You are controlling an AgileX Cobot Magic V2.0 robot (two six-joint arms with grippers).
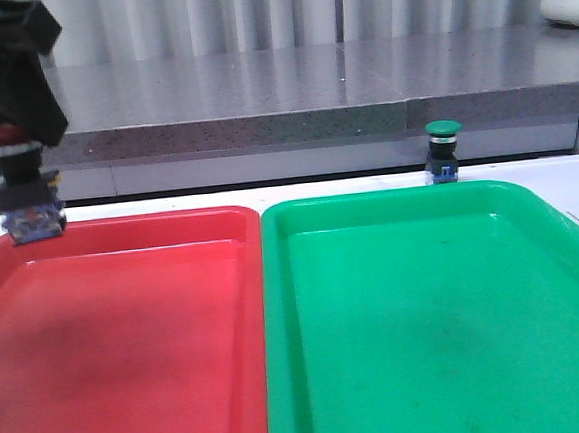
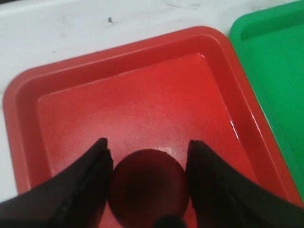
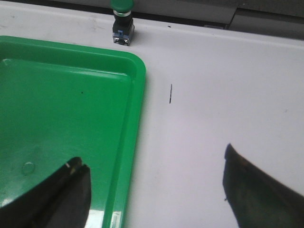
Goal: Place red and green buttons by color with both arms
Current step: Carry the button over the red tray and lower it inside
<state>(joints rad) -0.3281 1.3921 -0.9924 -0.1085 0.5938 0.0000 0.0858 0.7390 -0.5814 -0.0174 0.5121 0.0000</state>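
My left gripper (image 1: 11,138) is shut on the red button (image 1: 27,192), whose black body and blue base hang below the fingers, over the far left corner of the red tray (image 1: 127,320). In the left wrist view the dark red cap (image 2: 148,185) fills the gap between the black fingers (image 2: 85,185), above the red tray (image 2: 133,95). The green button (image 1: 444,151) stands upright on the white table just behind the green tray (image 1: 427,306). My right gripper (image 3: 153,156) is open wide over the green tray's corner (image 3: 137,71) and holds nothing; the green button (image 3: 122,23) stands well ahead of it.
The two trays lie side by side, touching along the middle. A grey stone ledge (image 1: 310,94) runs behind the table. White tabletop (image 3: 228,85) stretches to the right of the green tray.
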